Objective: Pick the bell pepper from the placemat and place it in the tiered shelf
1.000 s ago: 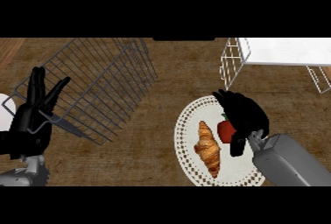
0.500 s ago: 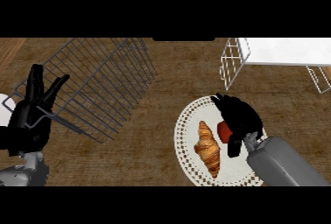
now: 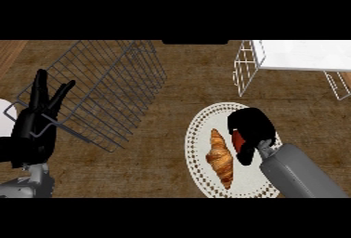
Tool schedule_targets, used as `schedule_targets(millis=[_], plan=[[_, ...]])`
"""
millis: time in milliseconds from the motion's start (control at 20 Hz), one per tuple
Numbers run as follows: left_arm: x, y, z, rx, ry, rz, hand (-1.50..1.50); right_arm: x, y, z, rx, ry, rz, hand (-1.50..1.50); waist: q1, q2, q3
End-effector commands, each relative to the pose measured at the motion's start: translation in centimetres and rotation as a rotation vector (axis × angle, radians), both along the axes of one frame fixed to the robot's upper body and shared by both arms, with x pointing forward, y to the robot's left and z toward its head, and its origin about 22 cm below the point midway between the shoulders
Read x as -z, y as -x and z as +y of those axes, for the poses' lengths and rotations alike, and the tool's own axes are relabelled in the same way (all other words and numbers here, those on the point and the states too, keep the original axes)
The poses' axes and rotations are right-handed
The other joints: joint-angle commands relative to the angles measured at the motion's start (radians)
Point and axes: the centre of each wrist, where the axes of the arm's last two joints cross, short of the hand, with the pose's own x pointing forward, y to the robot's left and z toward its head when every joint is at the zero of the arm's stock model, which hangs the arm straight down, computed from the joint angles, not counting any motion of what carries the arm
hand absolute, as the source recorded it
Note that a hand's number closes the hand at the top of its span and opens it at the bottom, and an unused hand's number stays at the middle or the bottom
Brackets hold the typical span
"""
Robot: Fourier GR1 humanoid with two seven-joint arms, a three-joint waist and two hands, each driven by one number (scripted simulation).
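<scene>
**Red pepper under the right hand: grasp stage, transfer not begun**

Red shows only as a narrow strip: the bell pepper [image 3: 238, 141] lies on the round white placemat [image 3: 200, 128] in the lower right of the frame, mostly covered by the right hand [image 3: 252, 126]. The black fingers of that hand curl down over the pepper and around it, so the hand appears closed on it; whether the pepper has left the mat cannot be told from this view. A croissant [image 3: 220, 158] lies just to the left of the pepper on the same mat, close to the curled fingers but apparently not held.

The left hand [image 3: 35, 125] rests at the left edge of the frame, fingers straight and pointing up, holding nothing. A grey wire basket [image 3: 103, 88] lies tilted in the upper left. The white tiered shelf [image 3: 248, 65] stands at the upper right, well apart from the mat.

Progress, as judged: the reach is complete and the grasp is in hand. Lifting the pepper, carrying it up and to the right, and setting it inside the shelf all remain. The neighbouring croissant could be nudged during the lift.
</scene>
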Motion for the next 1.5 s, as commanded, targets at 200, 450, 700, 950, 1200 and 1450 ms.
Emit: schedule_targets(millis=[200, 450, 700, 950, 1200, 1450], plan=[[3.2, 1.5, 1.2, -0.019, 0.006, 0.132, 0.00, 2.0, 1.4, -7.5, 0.323, -0.077, -0.038, 1.50, -0.028, 0.013, -0.002], [1.3, 0.6, 1.7, -0.012, 0.007, 0.138, 0.00, -0.3, 2.1, -6.5, 0.310, -0.162, -0.082, 1.50, -0.017, 0.011, -0.003], [2.4, 1.9, 0.5, -0.010, 0.010, 0.134, 0.00, -3.7, 3.0, -5.7, 0.309, -0.321, -0.104, 1.50, -0.015, 0.009, -0.003], [2.5, 0.4, 0.6, -0.047, 0.011, 0.129, 0.00, -10.3, 3.5, -4.9, 0.347, -0.556, -0.306, 1.50, -0.041, 0.006, -0.003], [3.2, 2.1, 0.6, -0.033, 0.023, 0.124, 0.00, -15.6, 4.7, -6.6, 0.487, -0.688, -0.493, 1.50, -0.026, 0.005, -0.004], [1.9, 0.7, 1.5, -0.025, -0.001, 0.127, 0.00, -20.5, 6.7, -8.0, 0.563, -0.615, -0.629, 1.50, -0.026, 0.009, -0.003]])
